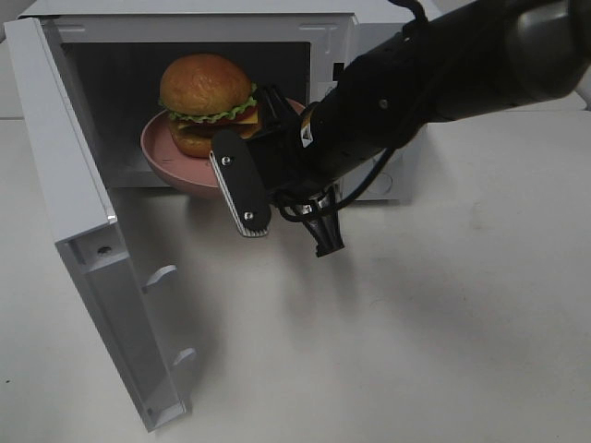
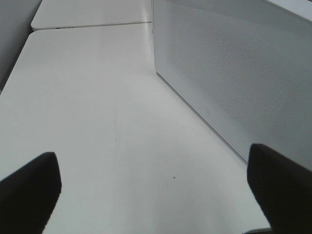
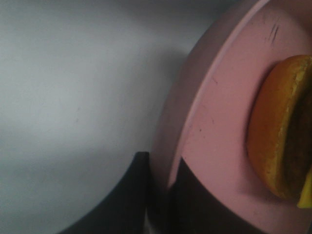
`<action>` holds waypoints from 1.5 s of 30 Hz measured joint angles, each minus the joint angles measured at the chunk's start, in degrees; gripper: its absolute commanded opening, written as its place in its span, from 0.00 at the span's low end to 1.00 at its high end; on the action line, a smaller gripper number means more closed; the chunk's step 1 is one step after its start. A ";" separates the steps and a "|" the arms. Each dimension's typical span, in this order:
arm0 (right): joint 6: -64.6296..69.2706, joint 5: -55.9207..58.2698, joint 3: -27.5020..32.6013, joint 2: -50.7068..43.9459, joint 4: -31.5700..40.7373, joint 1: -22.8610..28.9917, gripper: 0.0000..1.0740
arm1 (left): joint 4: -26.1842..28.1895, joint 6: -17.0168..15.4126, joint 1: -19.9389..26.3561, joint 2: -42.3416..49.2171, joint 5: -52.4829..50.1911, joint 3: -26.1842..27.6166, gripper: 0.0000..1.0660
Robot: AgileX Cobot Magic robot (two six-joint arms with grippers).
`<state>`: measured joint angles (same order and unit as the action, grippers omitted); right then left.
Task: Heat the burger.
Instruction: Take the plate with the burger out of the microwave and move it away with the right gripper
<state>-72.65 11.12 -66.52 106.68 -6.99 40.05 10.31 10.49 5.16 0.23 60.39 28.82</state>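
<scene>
Right pincer (image 3: 158, 195) clamping the rim of the pink plate (image 3: 219, 122), one finger above the edge, one below. Plate sitting at the mouth of the microwave (image 1: 369, 37), partly over the threshold. The burger (image 1: 208, 101) resting on the plate, inside the opening. Microwave door (image 1: 83, 231) hanging wide open toward the left. Left pincer (image 2: 151, 190) standing spread wide, gripping nothing, over the white surface (image 2: 97, 122) beside the microwave's perforated wall.
</scene>
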 measured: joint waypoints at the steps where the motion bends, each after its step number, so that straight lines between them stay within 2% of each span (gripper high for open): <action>1: 0.00 0.00 0.00 0.00 0.00 0.00 0.00 | 0.00 0.00 0.00 0.00 0.00 0.00 0.92; 6: -0.23 -2.41 7.51 -5.61 -0.11 0.00 0.00 | 0.00 0.00 0.00 0.00 0.00 0.00 0.92; 9: -0.23 -2.41 8.48 -6.42 -0.11 0.00 0.00 | 0.00 0.00 0.00 0.00 0.00 0.00 0.92; 11: -0.23 -2.81 12.09 -9.40 -0.11 0.00 0.00 | 0.00 0.00 0.00 0.00 0.00 0.00 0.92; 19: 0.40 -3.27 17.59 -14.44 -0.11 -0.11 0.00 | 0.00 0.00 0.00 0.00 0.00 0.00 0.92; 21: 0.46 -3.50 21.43 -17.70 -0.06 -0.11 0.00 | 0.00 0.00 0.00 0.00 0.00 0.00 0.92; 29: 0.63 -3.61 26.93 -23.61 -0.06 -0.17 0.00 | 0.00 0.00 0.00 0.00 0.00 0.00 0.92; 31: 0.69 -3.67 30.60 -27.90 -0.06 -0.17 0.00 | 0.00 0.00 0.00 0.00 0.00 0.00 0.92; 45: 0.69 1.55 39.59 -43.89 0.00 -0.17 0.00 | 0.00 0.00 0.00 0.00 0.00 0.00 0.92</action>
<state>-71.96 12.66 -26.93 62.80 -6.99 39.88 10.31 10.49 5.16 0.23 60.39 28.82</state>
